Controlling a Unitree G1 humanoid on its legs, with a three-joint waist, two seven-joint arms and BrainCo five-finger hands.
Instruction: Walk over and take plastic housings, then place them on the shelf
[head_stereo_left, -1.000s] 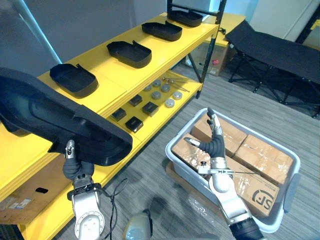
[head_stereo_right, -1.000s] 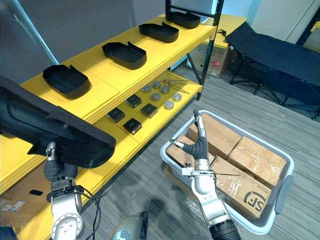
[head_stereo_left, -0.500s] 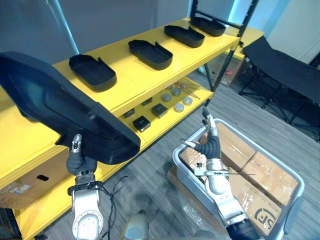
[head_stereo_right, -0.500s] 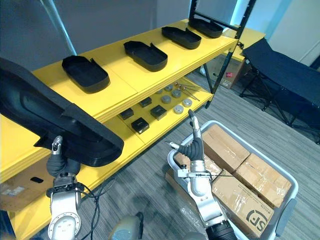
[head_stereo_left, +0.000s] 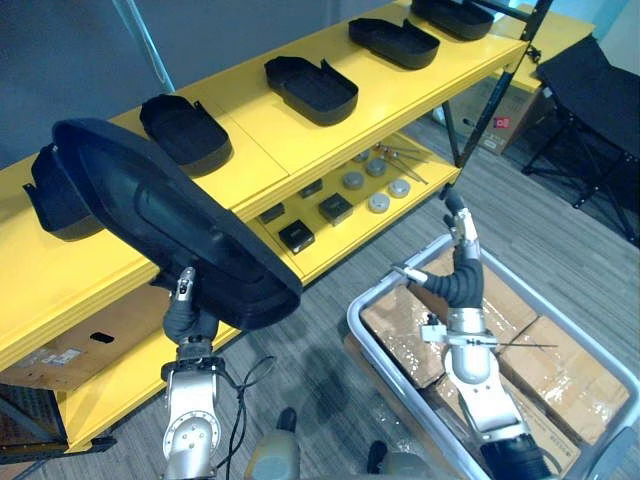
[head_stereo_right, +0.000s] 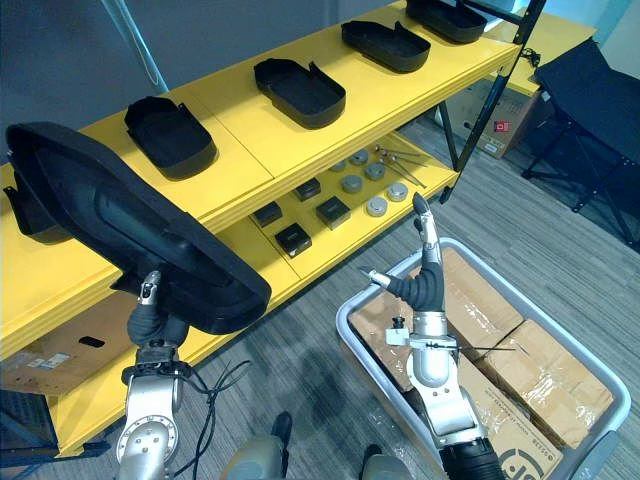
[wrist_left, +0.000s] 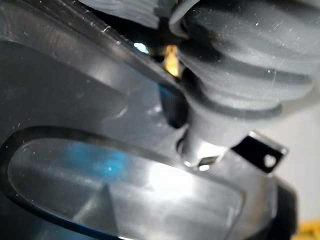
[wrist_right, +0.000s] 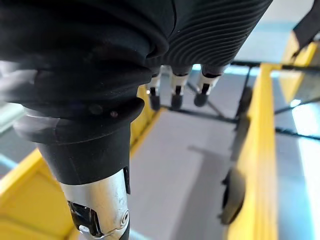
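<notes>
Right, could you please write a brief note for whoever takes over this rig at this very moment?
Left robot hand: shut on a large black plastic housing, held up over the left end of the yellow shelf.
Right robot hand: open, fingers straight, empty, above the grey plastic bin of cardboard boxes.
Done: five black housings lie in a row on the top board.
Left: set the held housing on the top board, probably on the bare yellow near the left end.

R hand (head_stereo_left: 460, 283) flat; L hand (head_stereo_left: 186, 314) prob. palm-up
</notes>
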